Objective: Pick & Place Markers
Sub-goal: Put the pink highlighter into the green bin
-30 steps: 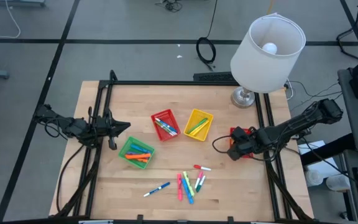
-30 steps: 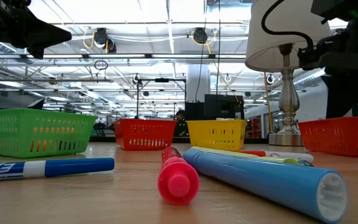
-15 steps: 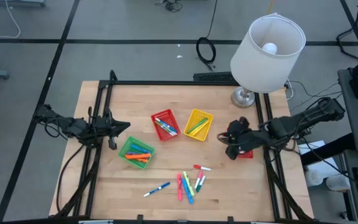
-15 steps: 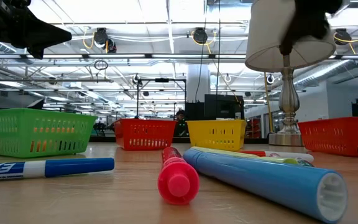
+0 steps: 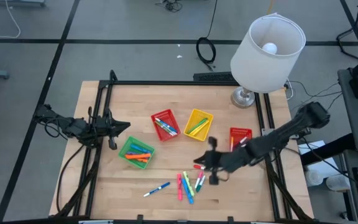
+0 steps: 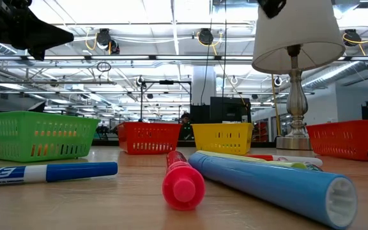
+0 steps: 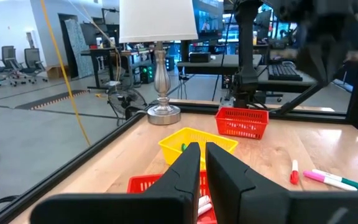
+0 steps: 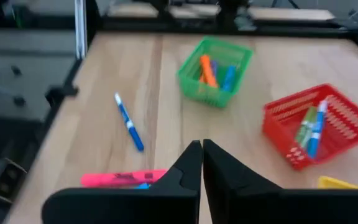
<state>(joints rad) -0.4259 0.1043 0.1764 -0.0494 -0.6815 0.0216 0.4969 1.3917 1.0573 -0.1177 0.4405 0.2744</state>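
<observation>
Presently the pale wooden surface (image 5: 166,99) is carrying everything, with a white-shaded table lamp on a metal base (image 5: 267,46) standing at its far right corner, clear of the work.

Four small mesh plastic baskets are sitting mid-surface as drop-off points: a green mesh basket (image 5: 136,152) holding orange and blue markers, a red mesh basket (image 5: 165,124) holding several more, a yellow mesh basket (image 5: 198,124) holding green ones, and a second red mesh basket (image 5: 240,138) near the right rail, whose contents cannot be made out.

The right arm is reaching across the surface, its right claw (image 5: 212,168) hanging high above the table near the loose cluster of thin felt-tip markers (image 5: 190,182) in pink, green, blue and red lying near the front edge. Its fingers are pressed together and holding nothing, as the right wrist view shows; they would need to part before a pick, judging by the task.

The left claw (image 5: 118,129) is waiting at the left side, just beside the green basket, fingers closed and empty.

A single blue-and-white marker (image 5: 156,189) is lying apart, left of the cluster.
</observation>
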